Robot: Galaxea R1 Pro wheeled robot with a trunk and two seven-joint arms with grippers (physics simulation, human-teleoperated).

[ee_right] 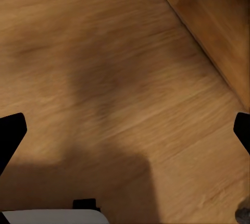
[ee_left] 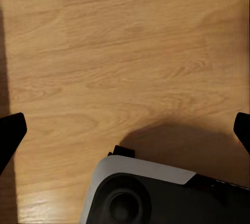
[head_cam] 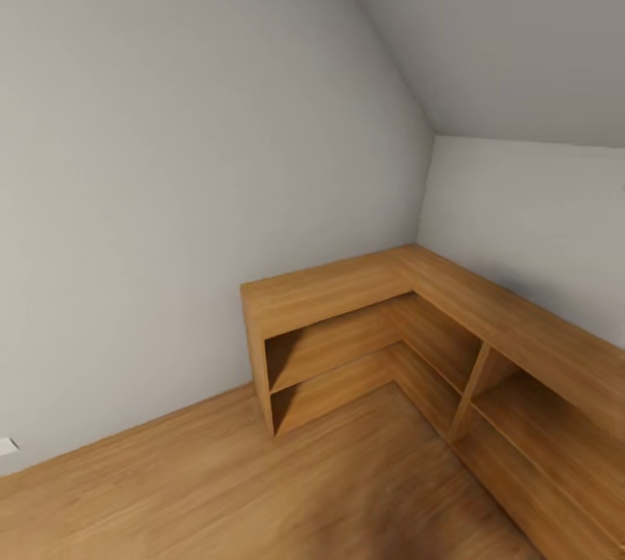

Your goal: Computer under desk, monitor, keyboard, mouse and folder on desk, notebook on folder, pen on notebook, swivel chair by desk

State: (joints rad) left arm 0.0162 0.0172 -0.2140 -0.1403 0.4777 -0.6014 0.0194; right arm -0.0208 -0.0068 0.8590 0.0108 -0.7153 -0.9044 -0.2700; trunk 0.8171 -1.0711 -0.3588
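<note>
Two grey walls (head_cam: 174,152) meet in a corner under a sloped ceiling, and an L-shaped wooden shelf unit (head_cam: 347,286) with open compartments runs along them on the wood floor (head_cam: 217,482). None of the task's things can be made out. The left gripper (ee_left: 125,130) hangs over bare floor above the robot's base (ee_left: 156,193), fingers spread wide and holding nothing. The right gripper (ee_right: 125,130) is likewise spread and unloaded, with the shelf unit's side near it.

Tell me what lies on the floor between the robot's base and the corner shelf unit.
Nothing: in the head view, bare wooden floor runs up to the shelf unit; the right wrist view shows bare planks beyond the base.
</note>
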